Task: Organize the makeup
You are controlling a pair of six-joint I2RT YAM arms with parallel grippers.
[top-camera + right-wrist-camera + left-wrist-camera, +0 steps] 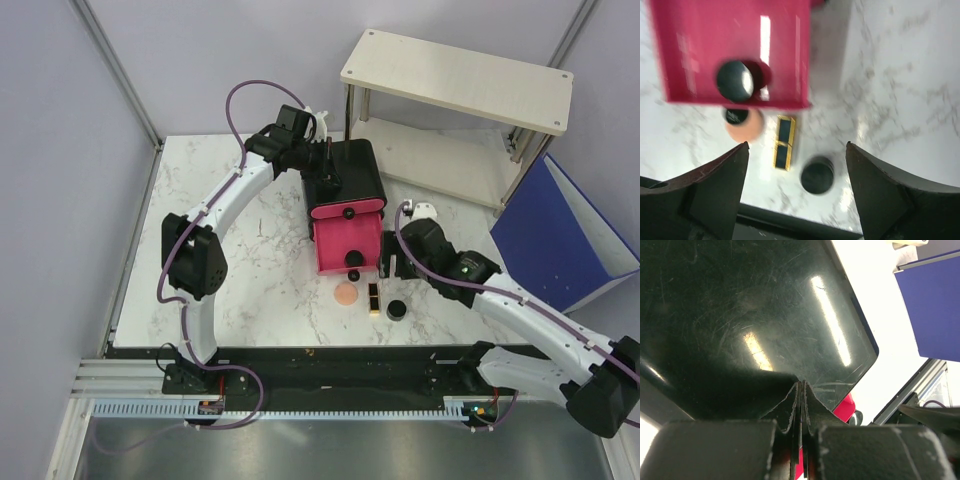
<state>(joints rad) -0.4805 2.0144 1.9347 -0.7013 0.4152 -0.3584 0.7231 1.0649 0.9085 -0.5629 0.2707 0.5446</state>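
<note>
Makeup (346, 294) — the black-gold lipstick (784, 142), a black jar (816, 175) and the peach disc (752, 131) — lies on the surface (900, 75) just before the pink drawer (700, 45). Above it hangs the right pincer (796, 146), released and empty; the left pincer (801, 385) is clenched over the black box (740, 315).

White marble tabletop (250, 230), black strip (330, 365) along its near edge. Pale lilac walls (60, 150) behind and to the left, with a metal frame post (115, 70) at the far left corner. Light wood two-tier shelf (460, 80) at the far right corner. Blue box (570, 235) tilted at the right edge. Even light, glare on the marble.
</note>
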